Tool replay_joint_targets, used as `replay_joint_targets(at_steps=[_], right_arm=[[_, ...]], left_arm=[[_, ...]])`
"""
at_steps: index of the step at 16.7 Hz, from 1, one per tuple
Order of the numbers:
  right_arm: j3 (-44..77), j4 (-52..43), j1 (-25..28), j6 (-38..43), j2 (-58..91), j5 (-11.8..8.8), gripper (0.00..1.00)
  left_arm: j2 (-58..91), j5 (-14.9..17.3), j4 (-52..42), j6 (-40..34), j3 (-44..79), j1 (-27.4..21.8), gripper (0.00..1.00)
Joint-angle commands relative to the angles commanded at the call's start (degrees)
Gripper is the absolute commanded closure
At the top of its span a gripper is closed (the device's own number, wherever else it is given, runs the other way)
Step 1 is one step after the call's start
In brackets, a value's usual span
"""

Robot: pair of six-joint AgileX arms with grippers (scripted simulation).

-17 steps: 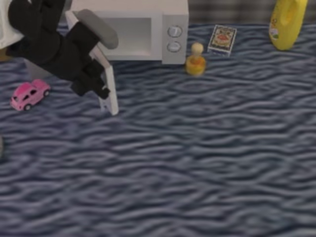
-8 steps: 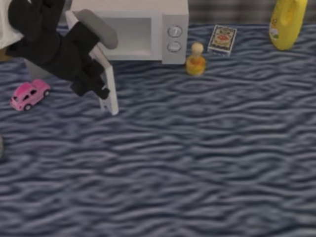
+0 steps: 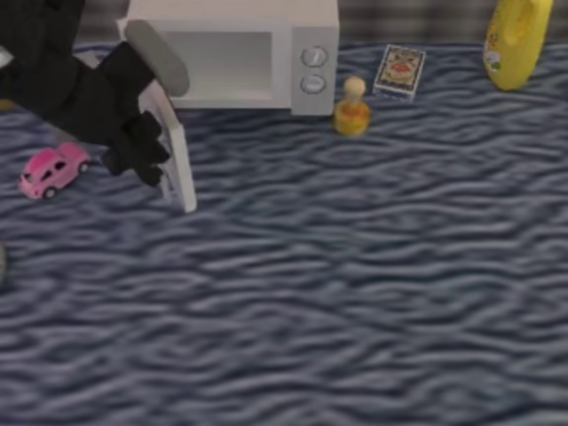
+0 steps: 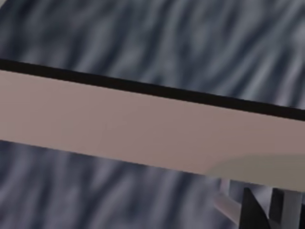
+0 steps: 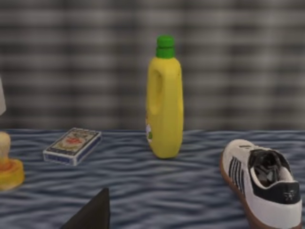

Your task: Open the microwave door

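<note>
1. At the table's far left, seen from above, the microwave [image 3: 232, 53] stands against the back edge, its cavity open to view and its two round knobs [image 3: 312, 69] on the right of its front.
2. Swung well out from the cavity, the microwave door [image 3: 175, 155] stands hinged at the microwave's left front corner and reaches forward over the dark rippled tablecloth [image 3: 355, 293], edge-on to the camera above.
3. Just left of the door, my left gripper [image 3: 142, 151] sits against the panel near its free end — the black arm runs back from it toward the top-left corner. Whether its fingers are apart or clamped on the door, I cannot tell from above.
4. Up close in the left wrist view, the door [image 4: 143, 131] fills the frame as a broad pale band with a dark edge line, cloth behind it; the finger positions are not readable there either.
5. Left of the arm lies a pink toy car [image 3: 53, 169].
6. Right of the microwave stand a small yellow stamp-like piece with a round wooden knob [image 3: 352, 108], a box of playing cards [image 3: 399, 69], and a yellow bottle [image 3: 516, 40].
7. My right arm is out of the top view; its wrist camera shows the yellow bottle with a green cap [image 5: 165, 102] and a white sneaker [image 5: 262, 183] — only a dark tip of the right gripper [image 5: 93, 214] shows, so its opening cannot be told.
</note>
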Motion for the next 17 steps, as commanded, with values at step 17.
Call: replay_joint_targets(at_steps=[17], right_arm=[[0.0,0.0,0.0,0.0,0.0,0.0,0.0]], left_arm=[[-0.15,0.85,-0.63,1.81,0.01,0.77,1.0]])
